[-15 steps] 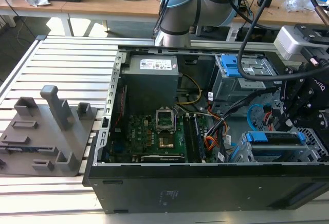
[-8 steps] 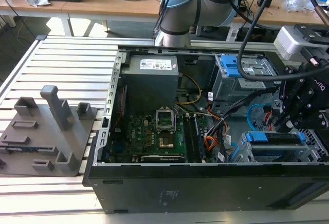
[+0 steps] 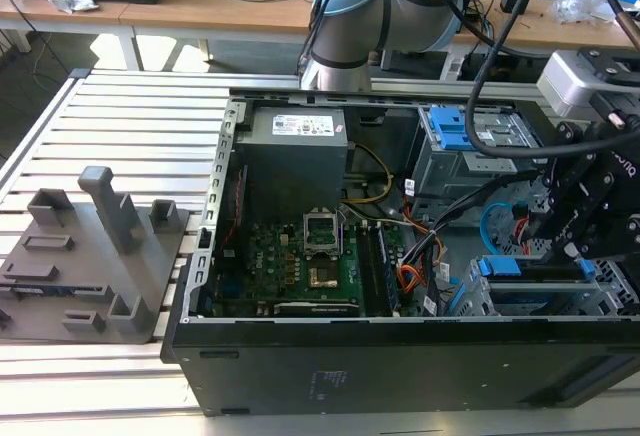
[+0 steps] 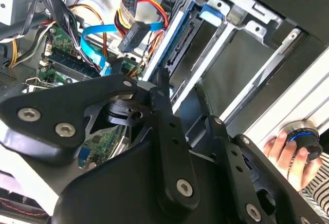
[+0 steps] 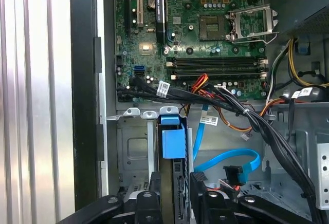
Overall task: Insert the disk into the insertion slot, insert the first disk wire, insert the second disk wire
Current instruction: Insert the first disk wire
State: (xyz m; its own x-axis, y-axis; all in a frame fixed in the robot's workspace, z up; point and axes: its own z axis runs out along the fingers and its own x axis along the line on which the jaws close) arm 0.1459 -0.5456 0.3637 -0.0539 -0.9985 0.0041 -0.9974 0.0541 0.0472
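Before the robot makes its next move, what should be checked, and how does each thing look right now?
1. Disk in the insertion slot: ok, it stands inside the cage.
2. Disk pushed fully home: cannot tell.
3. Pincer lined up with the disk: ok, right at its edge.
4. Light blue cable clear of the slot: ok, it lies beside it.
5. First disk wire plugged in: not ok, its plug hangs free.
6. Person's hand clear of the case: ok, it rests on a knob outside.
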